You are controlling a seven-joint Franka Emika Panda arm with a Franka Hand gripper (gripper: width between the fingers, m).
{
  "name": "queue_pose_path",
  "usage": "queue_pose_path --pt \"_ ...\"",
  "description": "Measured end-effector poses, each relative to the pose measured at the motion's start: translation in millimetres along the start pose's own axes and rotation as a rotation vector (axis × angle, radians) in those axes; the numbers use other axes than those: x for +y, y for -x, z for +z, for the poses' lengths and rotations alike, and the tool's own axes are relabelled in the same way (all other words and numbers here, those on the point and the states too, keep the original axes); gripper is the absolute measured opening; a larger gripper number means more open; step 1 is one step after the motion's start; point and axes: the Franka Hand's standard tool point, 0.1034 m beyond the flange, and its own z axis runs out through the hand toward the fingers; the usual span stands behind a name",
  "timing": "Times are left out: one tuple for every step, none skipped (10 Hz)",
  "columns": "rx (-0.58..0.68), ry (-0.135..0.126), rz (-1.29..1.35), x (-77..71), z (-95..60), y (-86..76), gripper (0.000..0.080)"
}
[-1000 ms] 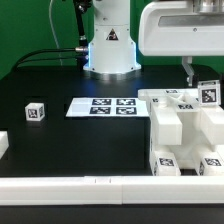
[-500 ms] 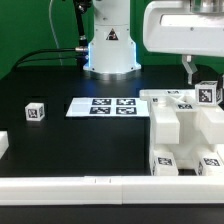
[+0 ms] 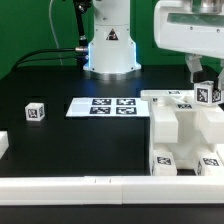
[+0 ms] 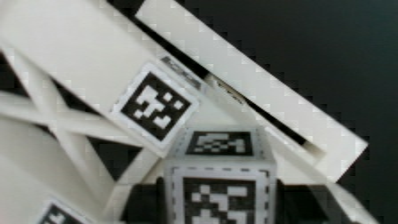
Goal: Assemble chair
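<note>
At the exterior view's right, the end effector seems clenched on a small tagged peg atop the chair, fitting it; next it must be pressed home squarely.

Dial: we read the counter in the exterior view as a clock face, with 12 at the far edge and 6 at the near edge.
Robot base: at 12 o'clock, behind the marker board.
Marker board: flat on the counter near the dial's centre.
Small cube: at 9 o'clock, apart from the marker board.
Chair parts: we find them grouped at 3 to 4 o'clock, near the marker board.
Tagged block: on top of the chair parts, at 2 o'clock.
Hand: just above the tagged block.
Border rail: along the 6 o'clock edge.
Edge block: at 8 o'clock.
</note>
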Motion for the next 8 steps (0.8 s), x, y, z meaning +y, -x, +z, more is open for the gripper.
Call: queue_pose_path --pt "0.000 0.000 0.017 0.0 0.0 0.0 0.0275" --pt "0.000 0.000 0.016 0.0 0.0 0.0 0.0275" --pt "0.000 0.000 0.015 0.1 0.0 -0.1 0.0387" --pt "0.003 0.001 -0.035 0.1 -0.2 -1.0 0.0524" --pt "0.007 0.002 -0.116 -0.4 -1.0 -1.7 0.0524" --pt "0.026 0.008 -0.245 -2.6 -2.4 -1.7 0.0624" --pt "0.037 -0.001 -0.403 -4.7 -1.8 -0.9 0.0624" --pt "0.041 -0.002 -0.503 -3.1 0.3 0.2 0.0645"
